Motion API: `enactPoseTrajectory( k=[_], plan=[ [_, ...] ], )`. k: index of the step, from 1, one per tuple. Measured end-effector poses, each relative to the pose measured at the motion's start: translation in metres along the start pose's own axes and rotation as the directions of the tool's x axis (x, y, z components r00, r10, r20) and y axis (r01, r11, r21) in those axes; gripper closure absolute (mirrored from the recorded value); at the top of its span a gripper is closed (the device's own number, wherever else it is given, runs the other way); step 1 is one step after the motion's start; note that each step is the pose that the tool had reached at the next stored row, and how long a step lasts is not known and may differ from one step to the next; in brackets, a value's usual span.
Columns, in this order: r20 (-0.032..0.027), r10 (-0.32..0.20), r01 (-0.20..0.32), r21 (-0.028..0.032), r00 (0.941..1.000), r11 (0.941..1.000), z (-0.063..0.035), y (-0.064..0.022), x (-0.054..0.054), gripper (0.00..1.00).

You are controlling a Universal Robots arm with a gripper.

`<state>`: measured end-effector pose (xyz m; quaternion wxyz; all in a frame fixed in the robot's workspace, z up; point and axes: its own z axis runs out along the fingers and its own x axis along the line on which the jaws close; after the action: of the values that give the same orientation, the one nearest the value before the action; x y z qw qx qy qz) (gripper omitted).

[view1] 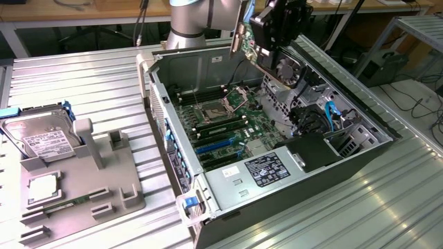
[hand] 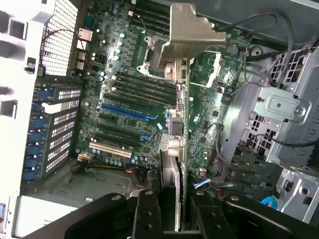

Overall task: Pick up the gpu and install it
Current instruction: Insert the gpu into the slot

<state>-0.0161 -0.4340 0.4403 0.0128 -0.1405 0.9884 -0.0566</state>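
Note:
The gpu point(view1: 280, 65), a green card with a round black fan, hangs tilted over the far side of the open computer case point(view1: 360, 161). My gripper point(view1: 278, 31) is shut on its upper edge. From the wrist view the gpu point(hand: 180, 144) appears edge-on, its silver end bracket point(hand: 187, 35) pointing away from me, and my gripper point(hand: 172, 204) clamps it between two black fingers point(hand: 144, 219). Below the card lies the motherboard point(hand: 124, 74) with blue expansion slots point(hand: 127, 112) and a cream slot point(hand: 109, 149). The card is above the board and touches no slot.
Inside the case are a drive cage point(hand: 279, 114), blue cables point(view1: 332, 116) and a labelled power supply point(view1: 266, 171). On the exterior view's left, a grey holder point(view1: 83, 197) carries a silver hard drive point(view1: 41, 137), a processor point(view1: 41, 189) and a memory stick point(view1: 66, 202). The case walls stand high around the board.

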Motion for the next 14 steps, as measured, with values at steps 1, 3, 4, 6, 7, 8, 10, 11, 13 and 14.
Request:
enactPoseTrajectory(
  k=[1, 3, 4, 6, 7, 8, 10, 11, 13, 14],
  plan=[
    [0.0000, -0.023, 0.023, 0.0027, 0.9997, 0.9997, 0.0002, 0.0000, 0.000, 0.72],
    [-0.0165, -0.072, 0.073, 0.0211, 0.9972, 0.9971, 0.0011, -0.0002, -0.001, 0.72],
    [-0.0296, -0.108, 0.109, 0.0314, 0.9937, 0.9935, 0.0016, -0.0006, -0.003, 0.72],
    [-0.0442, -0.165, 0.167, 0.0380, 0.9853, 0.9853, 0.0020, -0.0016, -0.006, 0.72],
    [-0.0503, -0.192, 0.194, 0.0407, 0.9802, 0.9802, 0.0023, -0.0020, -0.007, 0.72],
    [-0.0571, -0.224, 0.227, 0.0434, 0.9729, 0.9730, 0.0026, -0.0024, -0.009, 0.72],
    [-0.0668, -0.266, 0.270, 0.0465, 0.9616, 0.9619, 0.0036, -0.0028, -0.011, 0.72],
    [-0.0674, -0.268, 0.272, 0.0462, 0.9609, 0.9612, 0.0037, -0.0028, -0.011, 0.72],
    [-0.0682, -0.273, 0.276, 0.0457, 0.9596, 0.9600, 0.0040, -0.0028, -0.011, 0.72],
    [-0.0685, -0.275, 0.278, 0.0455, 0.9591, 0.9595, 0.0040, -0.0029, -0.011, 0.72]
  ],
)
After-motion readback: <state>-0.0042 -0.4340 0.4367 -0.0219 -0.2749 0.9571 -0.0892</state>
